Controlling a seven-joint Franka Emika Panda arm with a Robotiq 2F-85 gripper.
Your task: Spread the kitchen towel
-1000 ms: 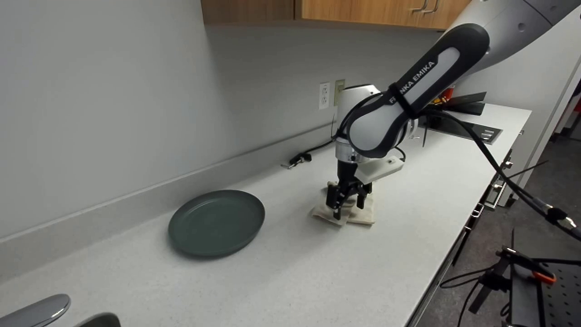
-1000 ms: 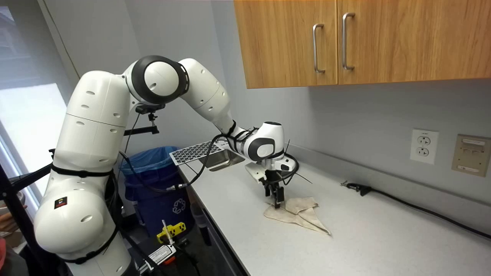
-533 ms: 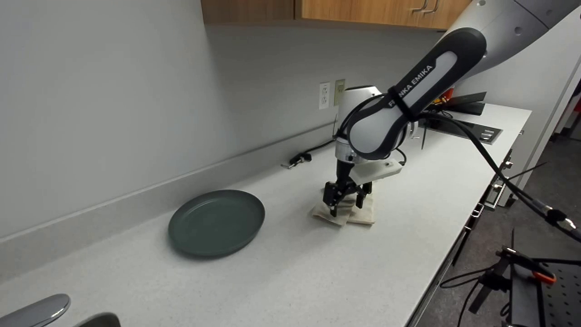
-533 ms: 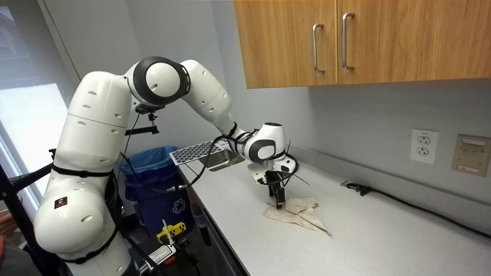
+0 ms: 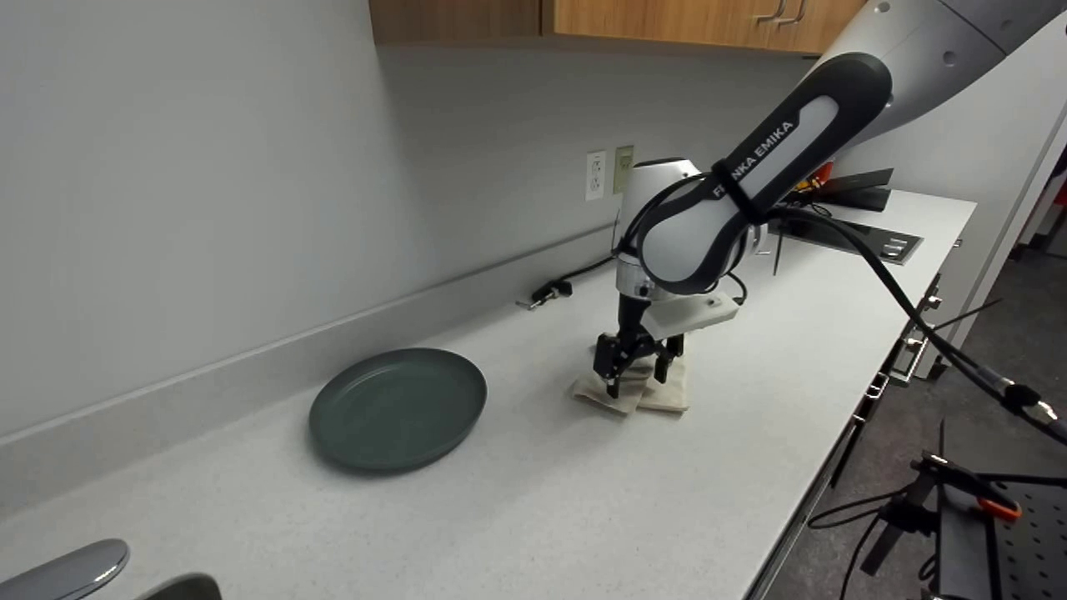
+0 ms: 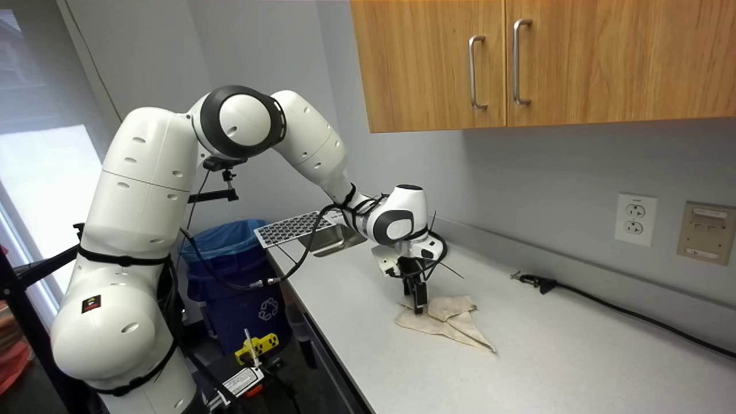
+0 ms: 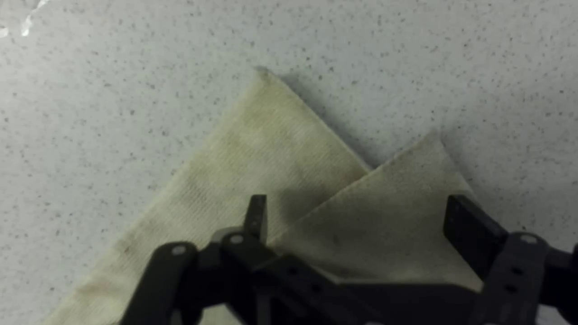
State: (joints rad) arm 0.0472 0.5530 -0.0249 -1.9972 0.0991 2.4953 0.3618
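Note:
The beige kitchen towel [image 5: 667,398] lies on the white counter, partly folded over itself. In an exterior view its folded layers [image 6: 451,326] show. In the wrist view two towel corners [image 7: 271,135] show, with a shaded flap [image 7: 384,225] lying over the lighter layer. My gripper [image 5: 638,385] points down, low over the towel. It also shows in an exterior view [image 6: 415,303] and in the wrist view [image 7: 357,212]. Its fingers stand wide apart with the towel flap below and between them, and nothing is pinched. Whether the fingertips touch the towel cannot be told.
A dark green plate [image 5: 398,410] sits on the counter near the wall. A black clamp [image 6: 537,282] with a cable lies by the backsplash. Wooden cabinets [image 6: 552,63] hang above. A sink [image 6: 333,238] is near the counter's far end.
Over the last second my gripper shifted and turned slightly over the towel, mostly in the first half. The arm sank a little. The towel has not visibly moved.

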